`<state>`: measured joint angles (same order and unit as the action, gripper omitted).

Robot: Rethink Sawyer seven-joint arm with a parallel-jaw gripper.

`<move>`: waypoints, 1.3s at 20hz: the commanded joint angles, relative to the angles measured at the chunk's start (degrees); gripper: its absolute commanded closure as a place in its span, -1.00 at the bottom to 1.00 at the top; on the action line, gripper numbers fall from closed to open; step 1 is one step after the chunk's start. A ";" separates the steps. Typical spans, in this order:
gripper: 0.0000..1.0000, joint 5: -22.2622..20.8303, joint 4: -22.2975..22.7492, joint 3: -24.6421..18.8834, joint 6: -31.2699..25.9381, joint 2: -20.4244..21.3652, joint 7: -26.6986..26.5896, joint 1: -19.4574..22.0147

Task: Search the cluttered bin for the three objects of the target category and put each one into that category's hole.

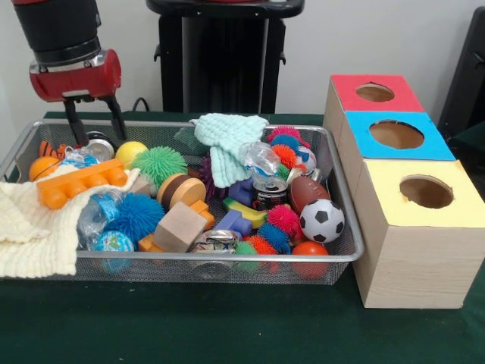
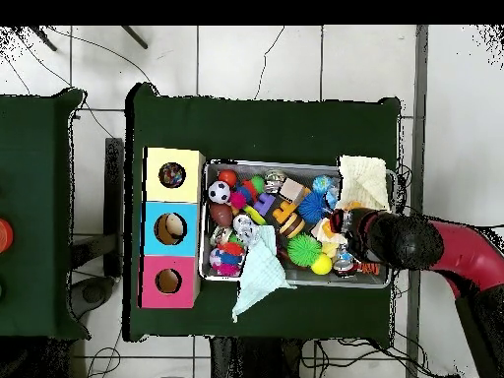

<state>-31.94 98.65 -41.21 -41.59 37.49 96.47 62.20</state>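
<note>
The wire-mesh bin (image 1: 227, 256) sits on the green table, full of toys; it also shows in the overhead view (image 2: 295, 285). I see no white rag with coloured patches among the clutter in either view. The yellow-topped box's hole (image 1: 426, 192) shows the tan wooden inside from the front; from overhead the hole (image 2: 172, 175) shows something multicoloured inside. My gripper (image 1: 95, 130) hangs over the bin's far left corner in the front view, fingers (image 1: 73, 125) spread apart and empty, just above a plastic bottle and an orange ball. From overhead my arm (image 2: 404, 239) covers it.
A cream knitted cloth (image 1: 30, 235) drapes over the bin's left end. A mint-green knitted cloth (image 1: 227, 144) lies over the far rim. The blue-topped box (image 1: 395, 134) and red-topped box (image 1: 374, 92) stand behind the yellow one. Spiky balls, blocks, a can and a soccer ball (image 1: 321, 221) fill the bin.
</note>
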 commanded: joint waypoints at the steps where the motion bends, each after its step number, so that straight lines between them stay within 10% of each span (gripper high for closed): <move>1: -1.00 -7.83 -5.56 0.07 -2.96 3.03 -12.34 -5.13; 18: -1.00 -13.60 -11.76 3.65 -0.31 -3.83 -7.30 -11.39; 26: -1.00 -16.18 -8.11 6.23 2.56 2.32 -3.47 -12.54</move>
<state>-43.28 89.90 -39.47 -41.43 37.60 96.47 50.16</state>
